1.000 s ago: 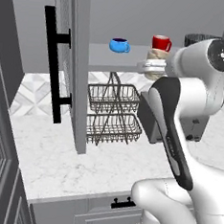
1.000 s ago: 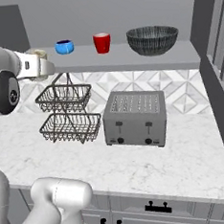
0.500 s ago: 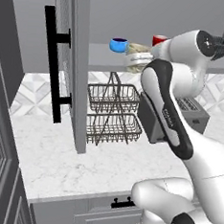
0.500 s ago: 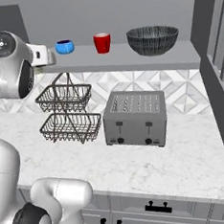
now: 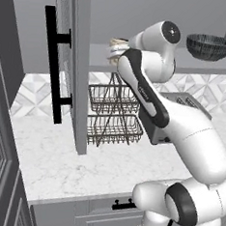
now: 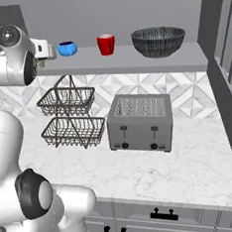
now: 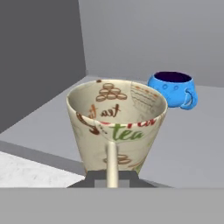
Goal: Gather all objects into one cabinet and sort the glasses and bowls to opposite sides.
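- One relation matters: the cream cup (image 7: 117, 127) sits clamped in the gripper (image 7: 111, 175), and the open shelf spot lies just ahead of it and below its base, on the near side of the blue cup (image 7: 173, 89).
- Jaws are closed together on the cream cup's thin handle, low on the near wall; the cup hangs upright, mouth up, long axis vertical.
- In the hand view the blue cup stands beyond the held cup and off to the right, clearly apart, no contact. The cabinet side wall is to the left of the gripper.
- The cabinet shelf (image 6: 128, 61) runs away from the gripper toward the right in the right base view: blue cup nearest, red mug (image 6: 106, 44) next, dark grey bowl (image 6: 158, 41) farthest, at the opposite end.
- My read: cups go on the gripper's end and bowls at the far end, so the set-down belongs right here, short of the blue cup.
- Cup base looks to be over the shelf's front lip; can't tell if it is touching yet.
- Next move, by judgement: small push forward, then down, holding the axis vertical.
- Risk: drifting right would nudge the blue cup.
- Cabinet door (image 5: 73, 68) stands open on the gripper's left, handle (image 5: 54, 63) facing out.
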Robot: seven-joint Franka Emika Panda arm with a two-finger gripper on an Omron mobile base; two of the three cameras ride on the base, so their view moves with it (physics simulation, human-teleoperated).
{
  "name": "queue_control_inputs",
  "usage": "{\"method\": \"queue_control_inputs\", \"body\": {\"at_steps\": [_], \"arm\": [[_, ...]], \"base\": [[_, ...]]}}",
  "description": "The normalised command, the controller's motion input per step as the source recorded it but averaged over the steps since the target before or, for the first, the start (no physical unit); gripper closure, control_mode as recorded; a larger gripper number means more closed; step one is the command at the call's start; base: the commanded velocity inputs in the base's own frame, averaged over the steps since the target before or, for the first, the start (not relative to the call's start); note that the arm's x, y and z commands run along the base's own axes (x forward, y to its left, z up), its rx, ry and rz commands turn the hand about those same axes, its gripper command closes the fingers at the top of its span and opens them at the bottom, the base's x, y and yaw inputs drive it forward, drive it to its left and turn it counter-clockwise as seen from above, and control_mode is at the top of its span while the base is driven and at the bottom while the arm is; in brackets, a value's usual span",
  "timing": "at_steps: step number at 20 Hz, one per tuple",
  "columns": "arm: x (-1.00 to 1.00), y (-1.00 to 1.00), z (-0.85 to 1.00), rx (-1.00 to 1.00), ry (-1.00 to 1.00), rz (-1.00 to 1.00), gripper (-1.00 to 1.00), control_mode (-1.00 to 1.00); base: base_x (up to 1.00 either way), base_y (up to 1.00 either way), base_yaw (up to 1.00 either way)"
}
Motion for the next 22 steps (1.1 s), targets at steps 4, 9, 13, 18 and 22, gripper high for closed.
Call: {"method": "queue_control_inputs", "body": {"at_steps": [4, 9, 13, 18, 22], "arm": [[0.47, 0.07, 0.0, 0.0, 0.01, 0.05, 1.0, -1.0], [0.31, 0.2, 0.0, 0.0, 0.0, 0.09, 1.0, -1.0], [0.3, 0.41, 0.0, 0.0, 0.0, 0.09, 1.0, -1.0], [0.45, 0.35, 0.0, 0.0, 0.0, 0.04, 1.0, -1.0], [0.54, 0.17, -0.02, 0.0, 0.0, 0.0, 1.0, -1.0]], "base": [[0.0, 0.0, 0.0], [0.0, 0.0, 0.0], [0.0, 0.0, 0.0], [0.0, 0.0, 0.0], [0.0, 0.0, 0.0]]}}
